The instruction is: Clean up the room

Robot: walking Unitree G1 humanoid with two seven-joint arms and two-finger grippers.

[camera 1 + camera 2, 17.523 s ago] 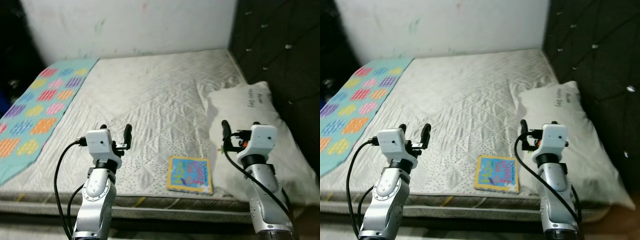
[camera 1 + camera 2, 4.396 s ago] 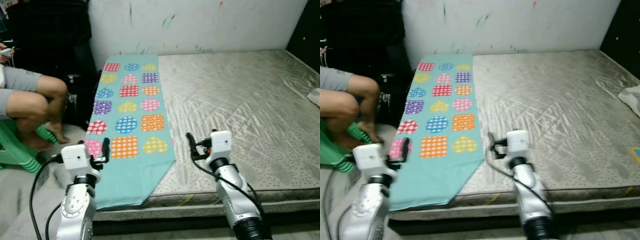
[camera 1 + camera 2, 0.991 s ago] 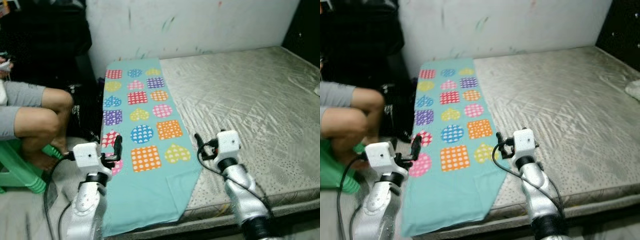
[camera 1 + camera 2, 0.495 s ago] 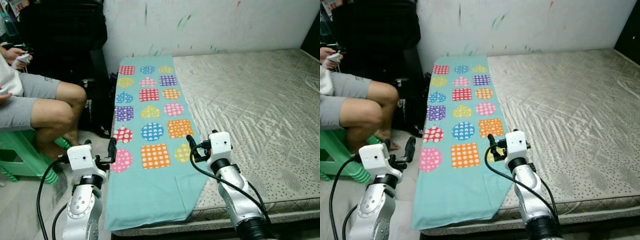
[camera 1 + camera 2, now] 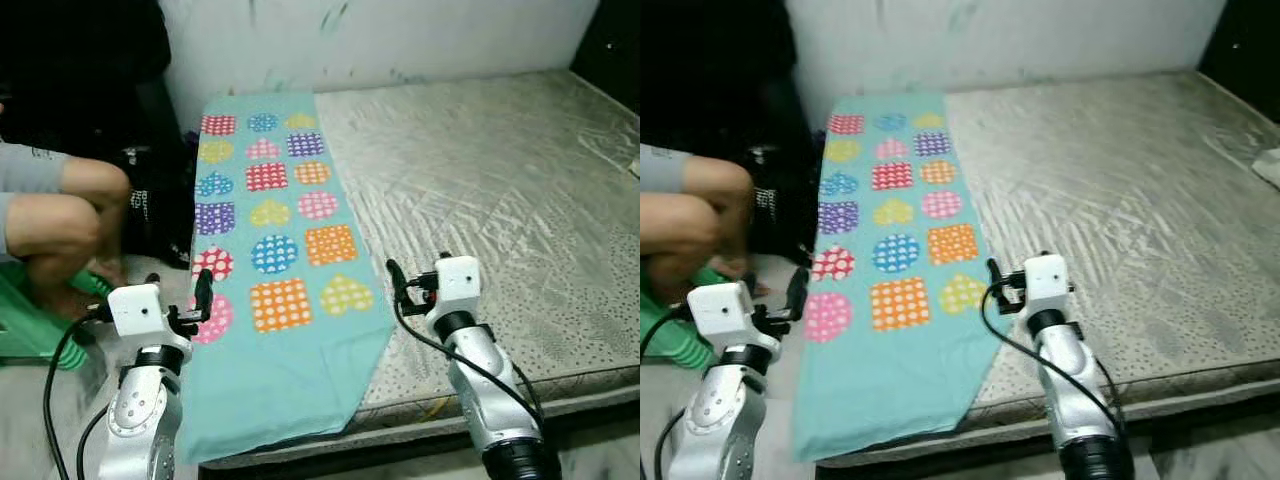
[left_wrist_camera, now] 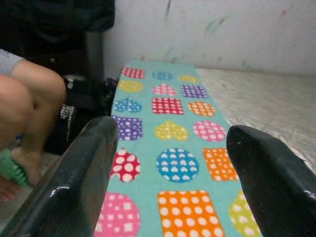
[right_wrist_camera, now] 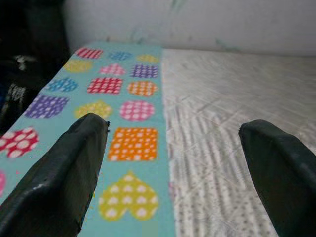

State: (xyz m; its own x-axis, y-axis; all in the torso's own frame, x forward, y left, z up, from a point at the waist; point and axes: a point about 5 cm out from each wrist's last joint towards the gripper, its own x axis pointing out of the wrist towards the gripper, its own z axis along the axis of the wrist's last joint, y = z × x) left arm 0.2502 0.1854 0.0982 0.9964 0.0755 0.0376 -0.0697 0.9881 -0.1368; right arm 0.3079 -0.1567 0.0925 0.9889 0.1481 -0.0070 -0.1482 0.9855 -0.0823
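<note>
A teal blanket [image 5: 285,250] with coloured dotted squares, hearts and circles lies along the left side of the grey quilted mattress [image 5: 500,180], and its near end hangs over the front edge. My left gripper [image 5: 178,292] is held up open beside the bed, off the blanket's left edge. My right gripper [image 5: 418,276] is open above the blanket's right edge near the bed front. In the left wrist view the open left gripper [image 6: 170,163] has the blanket lying beyond it. In the right wrist view the open right gripper [image 7: 170,163] holds nothing.
A person sits at the left on a green stool [image 5: 30,320], with a bare knee [image 5: 60,210] near the bed. A black bag [image 5: 155,205] stands between the person and the bed. A white pillow corner [image 5: 1266,166] shows at the far right. A white wall [image 5: 400,35] backs the bed.
The whole picture has shifted as the camera moved, ending with the bed a little to the left. Both grippers stay open and empty, and the blanket lies as before.
</note>
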